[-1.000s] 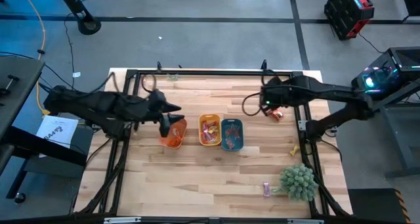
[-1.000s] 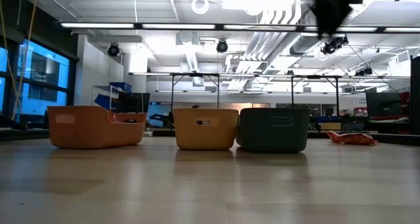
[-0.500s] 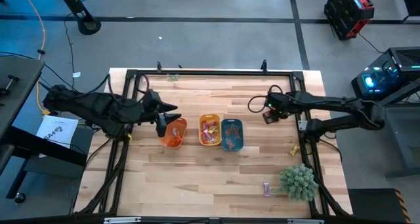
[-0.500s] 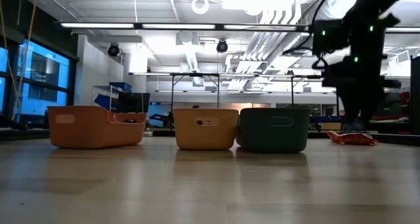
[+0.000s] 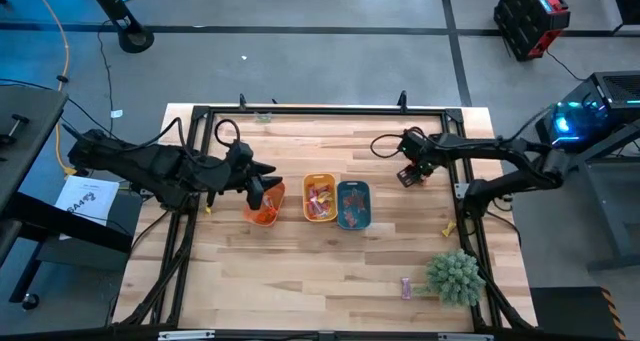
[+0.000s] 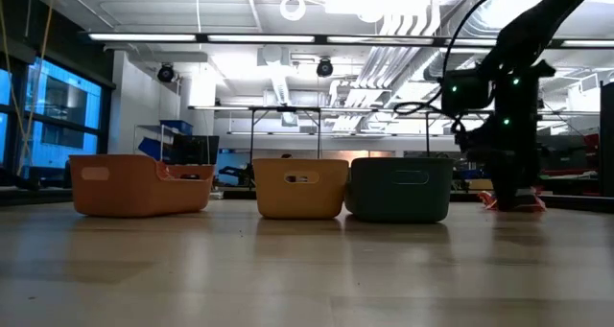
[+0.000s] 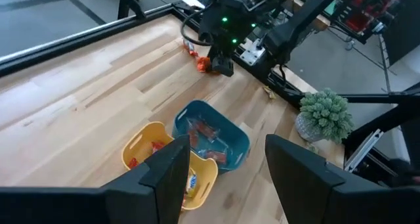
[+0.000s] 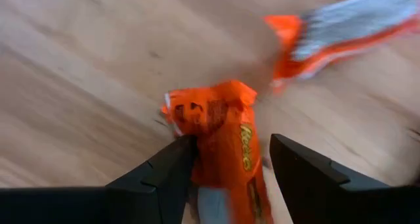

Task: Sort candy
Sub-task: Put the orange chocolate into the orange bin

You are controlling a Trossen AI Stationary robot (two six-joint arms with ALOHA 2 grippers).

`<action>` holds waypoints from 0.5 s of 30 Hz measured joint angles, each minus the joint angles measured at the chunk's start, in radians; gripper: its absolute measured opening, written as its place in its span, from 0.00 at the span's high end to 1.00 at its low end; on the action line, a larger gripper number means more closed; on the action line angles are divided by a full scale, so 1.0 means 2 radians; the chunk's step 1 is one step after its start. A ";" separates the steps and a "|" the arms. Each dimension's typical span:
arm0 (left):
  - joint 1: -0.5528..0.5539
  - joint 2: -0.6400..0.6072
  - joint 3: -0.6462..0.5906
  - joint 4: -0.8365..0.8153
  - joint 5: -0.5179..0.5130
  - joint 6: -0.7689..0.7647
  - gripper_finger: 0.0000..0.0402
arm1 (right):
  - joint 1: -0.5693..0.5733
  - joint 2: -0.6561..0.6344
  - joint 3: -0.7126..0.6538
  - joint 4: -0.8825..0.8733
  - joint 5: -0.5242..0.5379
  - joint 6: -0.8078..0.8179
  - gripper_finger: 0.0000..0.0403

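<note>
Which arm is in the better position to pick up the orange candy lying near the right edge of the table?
The right. Its gripper is open with the orange candy between its fingers, while the left gripper is over the orange tray.

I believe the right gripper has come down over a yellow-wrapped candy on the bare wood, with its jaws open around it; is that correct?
Not quite: the candy is orange-wrapped, not yellow, as the right wrist view shows. The rest holds: the right gripper is down over it on the bare wood, jaws open around it.
</note>
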 joint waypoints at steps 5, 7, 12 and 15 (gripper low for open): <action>0.000 0.001 0.000 0.000 0.000 -0.017 0.52 | -0.001 0.040 0.004 0.017 -0.015 -0.023 0.50; 0.000 0.001 0.000 0.000 0.000 -0.023 0.52 | 0.001 0.045 0.005 0.021 -0.018 -0.022 0.52; 0.000 -0.002 0.000 0.009 -0.001 -0.005 0.52 | 0.023 0.010 0.005 0.006 -0.046 -0.014 0.74; 0.000 -0.009 0.000 0.036 -0.009 0.023 0.52 | 0.042 -0.042 0.021 -0.030 -0.079 -0.002 0.93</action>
